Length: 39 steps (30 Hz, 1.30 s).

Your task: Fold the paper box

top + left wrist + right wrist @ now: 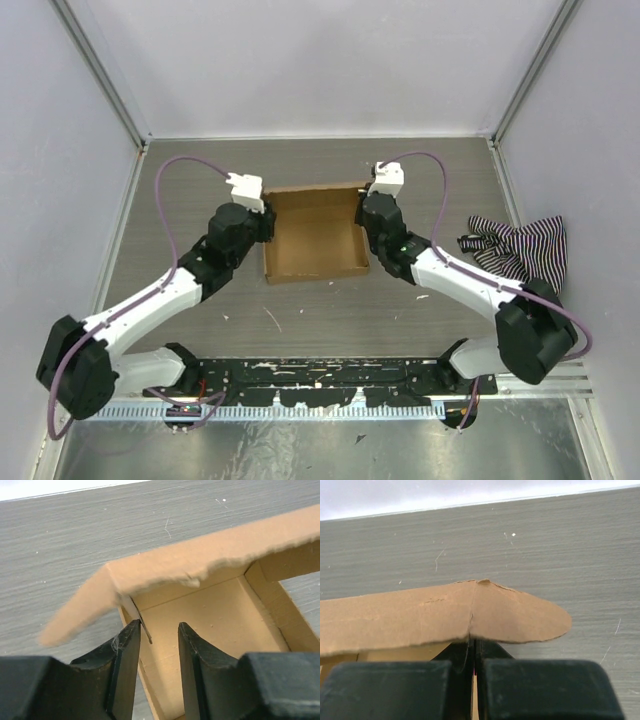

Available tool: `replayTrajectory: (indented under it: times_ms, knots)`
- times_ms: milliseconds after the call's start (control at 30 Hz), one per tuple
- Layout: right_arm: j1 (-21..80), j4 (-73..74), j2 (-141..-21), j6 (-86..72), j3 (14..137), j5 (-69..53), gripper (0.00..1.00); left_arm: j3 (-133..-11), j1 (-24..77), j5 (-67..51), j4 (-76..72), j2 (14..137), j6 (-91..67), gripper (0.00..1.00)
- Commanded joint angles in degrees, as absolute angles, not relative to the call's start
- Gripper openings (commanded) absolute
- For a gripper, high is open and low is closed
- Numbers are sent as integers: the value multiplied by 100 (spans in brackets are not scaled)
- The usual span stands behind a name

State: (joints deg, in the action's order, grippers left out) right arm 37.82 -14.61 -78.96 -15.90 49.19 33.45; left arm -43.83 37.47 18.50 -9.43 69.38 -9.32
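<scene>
The left gripper (pixel 157 630) stood half open astride the left edge of the paper box's raised lid, holding nothing; the right gripper (pixel 472 647) was pinched shut on its right edge. The box sat mid-way across the tabletop (pixel 330 320). With one side loose, a pull from the right could skew it or tear the far flap (pixel 200 555).

Grey wood-grain tabletop (pixel 320 320), streaked and dotted with small pale flecks. Closed in on three sides by a plain pale back wall (pixel 320 60), left wall (pixel 50 200) and right wall (pixel 590 120). Slanting aluminium posts (pixel 100 70) at the two far corners. Brushed metal sheet (pixel 320 455) along the near edge. Soft, even light; faint shadows only.
</scene>
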Motion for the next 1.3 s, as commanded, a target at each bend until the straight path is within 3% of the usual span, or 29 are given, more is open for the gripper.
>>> replayTrajectory:
  times_ms: [0,167,400,600,767,933,1100,1267]
  knots:
    - [4047,-785,-7373,-1856,4555,3411,3,-4134,3816,1890,-292,6185,-1385,44]
    - [4247,-265,-6894,-2200,4099,3513,7,-3888,3840,1792,595,5416,-2018,49]
    - [4654,428,-6309,-2594,3617,3335,37,-3591,3856,1422,1770,4037,-2603,51]
    - [4879,2002,-5520,-2947,3663,2503,47,-3696,3854,1615,2786,3059,-3230,53]
    - [4887,2860,-4888,-3046,3802,1724,48,-3961,3854,1440,3262,3217,-3478,53]
    - [4887,3127,-4677,-3010,4262,1924,55,-3860,3851,1454,3067,3646,-3588,55]
    - [4653,2971,-5752,-2662,5070,2817,70,-3884,3858,1465,2443,4714,-3517,60]
    - [3505,2197,-7453,-2218,5589,1560,69,-4205,3857,1732,1917,6077,-3273,62]
